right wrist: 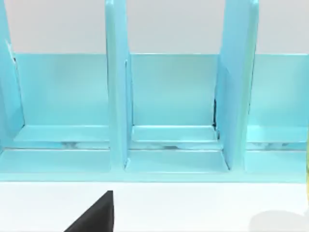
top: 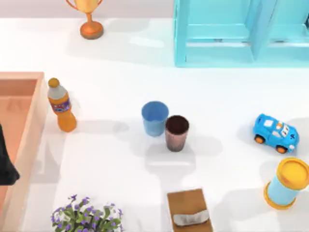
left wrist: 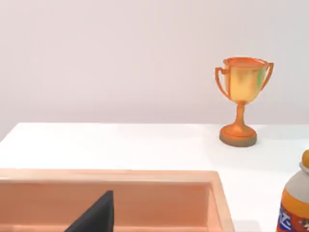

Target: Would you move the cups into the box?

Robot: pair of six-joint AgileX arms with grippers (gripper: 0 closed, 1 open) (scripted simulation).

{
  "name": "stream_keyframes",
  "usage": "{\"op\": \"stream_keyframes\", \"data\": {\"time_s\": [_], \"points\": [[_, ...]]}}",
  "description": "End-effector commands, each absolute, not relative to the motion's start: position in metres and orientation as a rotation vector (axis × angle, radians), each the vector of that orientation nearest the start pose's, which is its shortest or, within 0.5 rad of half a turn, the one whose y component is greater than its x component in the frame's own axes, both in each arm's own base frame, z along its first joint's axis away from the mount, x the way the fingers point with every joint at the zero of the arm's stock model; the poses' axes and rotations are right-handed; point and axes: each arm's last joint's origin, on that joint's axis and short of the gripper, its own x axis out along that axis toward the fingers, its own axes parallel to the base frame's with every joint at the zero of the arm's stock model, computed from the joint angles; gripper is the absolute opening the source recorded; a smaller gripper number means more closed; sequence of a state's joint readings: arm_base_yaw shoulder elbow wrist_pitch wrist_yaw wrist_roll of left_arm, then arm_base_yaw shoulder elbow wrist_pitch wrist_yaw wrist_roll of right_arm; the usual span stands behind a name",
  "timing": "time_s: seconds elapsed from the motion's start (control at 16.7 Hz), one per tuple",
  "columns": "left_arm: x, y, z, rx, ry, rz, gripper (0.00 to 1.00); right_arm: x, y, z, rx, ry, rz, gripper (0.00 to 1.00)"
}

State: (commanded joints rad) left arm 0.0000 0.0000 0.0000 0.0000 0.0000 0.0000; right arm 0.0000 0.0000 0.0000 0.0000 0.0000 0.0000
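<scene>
Left gripper (top: 7, 166) — over the box (top: 34, 121) at the table's left edge; whether its fingers are apart or together cannot be told. Blue cup (top: 155, 118) and brown ribbed cup (top: 176, 133) — mid-table, upright, touching or nearly so, outside the box. Orange bottle (top: 62, 105) just beside the box wall.

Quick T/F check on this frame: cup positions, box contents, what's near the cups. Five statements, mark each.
1. Both cups stand upright on the table, outside the box. True: the blue cup and brown cup sit mid-table, away from the box.
2. The two cups are far apart. False: they stand side by side, about touching.
3. The orange bottle stands between the box and the cups. True.
4. The toy car is inside the box. False: it is on the table at the right side.
5. The trophy lies tipped over. False: it stands upright.
</scene>
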Motion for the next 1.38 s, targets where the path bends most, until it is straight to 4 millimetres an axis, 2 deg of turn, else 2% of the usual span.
{"op": "stream_keyframes", "data": {"time_s": [0.18,0.36,0.6,0.78,0.96,1.14,1.26,1.38], "points": [[0.106,-0.001,0.162,-0.002,0.005,-0.002,1.00,0.106,-0.001,0.160,0.000,0.000,0.000,1.00],[0.106,-0.003,0.180,-0.024,0.049,-0.016,1.00,0.106,-0.001,0.160,0.000,0.000,0.000,1.00],[0.113,-0.008,0.229,-0.081,0.180,-0.053,1.00,0.106,-0.001,0.160,0.000,0.000,0.000,1.00],[0.131,-0.016,0.277,-0.131,0.322,-0.085,1.00,0.106,-0.001,0.160,0.000,0.000,0.000,1.00],[0.166,-0.030,0.325,-0.174,0.496,-0.115,1.00,0.106,-0.001,0.160,0.000,0.000,0.000,1.00],[0.216,-0.055,0.362,-0.201,0.687,-0.136,1.00,0.106,-0.001,0.160,0.000,0.000,0.000,1.00],[0.254,-0.078,0.376,-0.207,0.819,-0.141,1.00,0.106,-0.001,0.160,0.000,0.000,0.000,1.00],[0.292,-0.107,0.379,-0.202,0.948,-0.140,1.00,0.106,-0.001,0.160,0.000,0.000,0.000,1.00]]}}
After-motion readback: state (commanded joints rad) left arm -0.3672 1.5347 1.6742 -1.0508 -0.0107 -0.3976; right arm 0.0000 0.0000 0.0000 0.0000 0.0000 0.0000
